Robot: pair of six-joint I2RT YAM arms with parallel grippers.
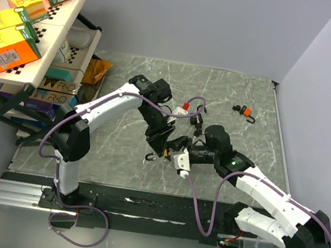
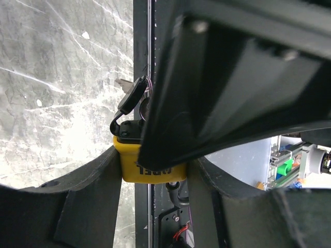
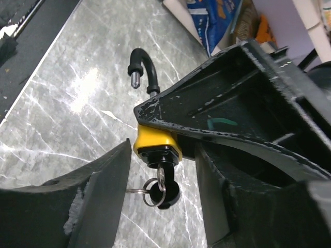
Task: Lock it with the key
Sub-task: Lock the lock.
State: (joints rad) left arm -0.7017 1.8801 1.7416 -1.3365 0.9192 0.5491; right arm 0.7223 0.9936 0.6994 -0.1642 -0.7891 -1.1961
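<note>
Grey-veined marble counter [image 1: 234,91], white shelf rack [image 1: 57,31] at far left carrying yellow and orange boxes [image 1: 7,48], brown snack bag [image 1: 97,70] under it, small orange-and-black item [image 1: 245,111] lying far right, black rail [image 1: 140,207] along near edge.

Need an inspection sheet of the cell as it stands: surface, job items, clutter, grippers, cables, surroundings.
Surface: grey marble-pattern tabletop, no spills seen.
Job's things: yellow padlock, curved black shackle open with one end free; black-headed key with its ring sits in the keyway.
Clutter: small orange-and-black hooked item, probably another lock, lying apart at far right.
Grippers: left gripper shut on the padlock body; right gripper open, fingers flanking the key head, no contact seen.
Cables: purple cables loop along both arms.
Surroundings: white shelf rack at left carrying yellow-orange boxes; plain walls.
</note>
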